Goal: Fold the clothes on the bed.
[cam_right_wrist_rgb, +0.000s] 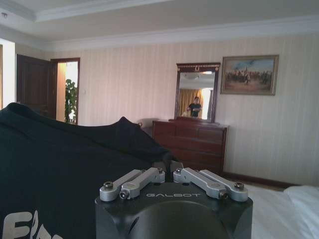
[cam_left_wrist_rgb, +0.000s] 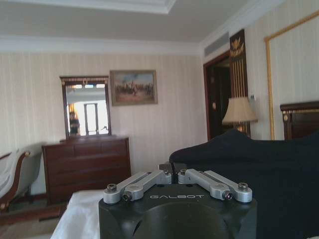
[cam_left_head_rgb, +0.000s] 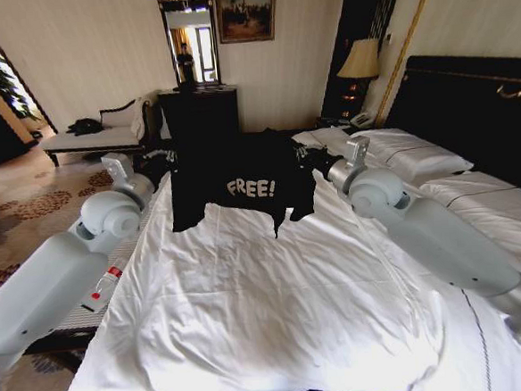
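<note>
Clothes, one black T-shirt, hang above the far part of the bed, both top corners pinched in closed jaws of left gripper and right gripper. Uneven pulling could slip one corner free, and the shirt would drop crumpled.

T-shirt: black, white "FREE!" lettering
Sheets: plain white
Headboard: dark
Dresser: dark reddish-brown
Wallpaper: cream, faint stripes
</note>
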Motion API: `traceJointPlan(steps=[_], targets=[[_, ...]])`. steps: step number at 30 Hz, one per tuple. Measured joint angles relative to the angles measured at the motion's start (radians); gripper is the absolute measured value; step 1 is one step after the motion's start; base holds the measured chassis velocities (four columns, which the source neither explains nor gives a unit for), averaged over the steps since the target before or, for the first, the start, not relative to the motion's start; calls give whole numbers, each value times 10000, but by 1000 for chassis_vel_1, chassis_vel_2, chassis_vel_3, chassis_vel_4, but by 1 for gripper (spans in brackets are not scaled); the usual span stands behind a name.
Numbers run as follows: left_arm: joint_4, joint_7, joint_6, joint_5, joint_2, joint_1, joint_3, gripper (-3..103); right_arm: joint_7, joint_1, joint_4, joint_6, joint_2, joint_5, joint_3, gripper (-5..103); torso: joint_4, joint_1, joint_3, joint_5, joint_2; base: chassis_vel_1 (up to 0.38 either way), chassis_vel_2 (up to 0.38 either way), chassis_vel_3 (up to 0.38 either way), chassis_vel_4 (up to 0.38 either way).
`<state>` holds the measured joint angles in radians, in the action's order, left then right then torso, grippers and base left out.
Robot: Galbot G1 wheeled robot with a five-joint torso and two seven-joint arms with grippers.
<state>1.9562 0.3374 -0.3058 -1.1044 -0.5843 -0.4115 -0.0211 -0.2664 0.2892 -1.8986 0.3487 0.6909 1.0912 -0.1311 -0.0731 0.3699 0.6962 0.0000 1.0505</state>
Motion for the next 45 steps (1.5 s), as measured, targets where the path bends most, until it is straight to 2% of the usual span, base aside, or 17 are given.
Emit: traceJointPlan(steps=[7,9,11,12,13,15,16,18,21,26,31,33,34,37,38,41,45], targets=[[1307,44,13,-34,595,-1759,-897,1,-295,1215,-1255,180,-596,604,802,2,-4,2,0,-1,0,0,0,0,0],[2824,135,29,-29,1166,-3276,-1714,1,-612,2544,-2671,423,-1221,1174,1945,2,8,0,-1,5,0,0,0,0,0],[3107,157,23,-41,1243,-3490,-1761,1,-692,2964,-3044,474,-1430,1296,2388,2,9,-1,-1,7,0,0,0,0,0],[3765,279,-45,-114,1444,-3942,-1890,1,-945,4201,-3940,591,-1897,1645,3470,2,-3,-4,-5,-13,3,0,0,0,0],[3950,336,-66,-159,1516,-4058,-1930,1,-1006,4517,-4135,630,-1975,1741,3695,2,-7,-5,-5,-12,3,0,0,0,0],[4967,950,-488,-757,1904,-4643,-2270,1,-1332,6217,-5133,837,-2240,2292,4922,2,-9,-6,-6,6,3,0,0,0,0],[4967,950,-488,-757,1904,-4643,-2270,1,-1332,6217,-5133,837,-2240,2292,4922,2,-9,-6,-6,6,3,0,0,0,0],[5481,1965,-1371,-1787,2153,-5307,-2913,1,-1630,7636,-5984,1069,-2238,2800,5833,2,-1,-5,-5,5,3,0,0,0,0],[5563,3278,-2579,-2793,2250,-6795,-4165,1,-1749,10148,-6142,1376,-1801,2648,6956,2,0,1,0,3,1,0,0,0,0],[5552,3996,-3279,-3462,2002,-8425,-5280,1,-1540,11825,-6136,1502,-1270,2443,7884,2,-1,-1,-2,0,2,0,0,0,0],[5505,4191,-3381,-3113,1545,-8131,-4345,1,-1514,11360,-6015,1569,-842,2356,6857,2,-3,-2,-2,-1,2,0,0,0,0],[5332,3842,-3375,-2408,1205,-7689,-3293,1,-1366,10610,-5153,1567,-383,2020,5652,2,0,1,0,1,1,0,0,0,0],[5332,3842,-3375,-2408,1205,-7689,-3293,1,-1366,10610,-5153,1567,-383,2020,5652,2,0,1,0,1,1,0,0,0,0],[4072,3036,-3212,-1066,587,-6918,-1409,1,-371,9522,-3385,1192,334,82,3776,2,-3,1,1,2,-1,0,0,0,0],[4072,3036,-3212,-1066,587,-6918,-1409,1,-371,9522,-3385,1192,334,82,3776,2,-3,1,1,2,-1,0,0,0,0],[2334,2397,-2888,49,-258,-5842,343,1,134,8296,-1692,663,989,-965,2289,2,2,1,1,1,-2,0,0,0,0],[866,2014,-2623,657,-1143,-4724,1522,1,226,7371,-381,373,1508,-1151,1502,2,3,3,3,0,-3,0,0,0,0]])
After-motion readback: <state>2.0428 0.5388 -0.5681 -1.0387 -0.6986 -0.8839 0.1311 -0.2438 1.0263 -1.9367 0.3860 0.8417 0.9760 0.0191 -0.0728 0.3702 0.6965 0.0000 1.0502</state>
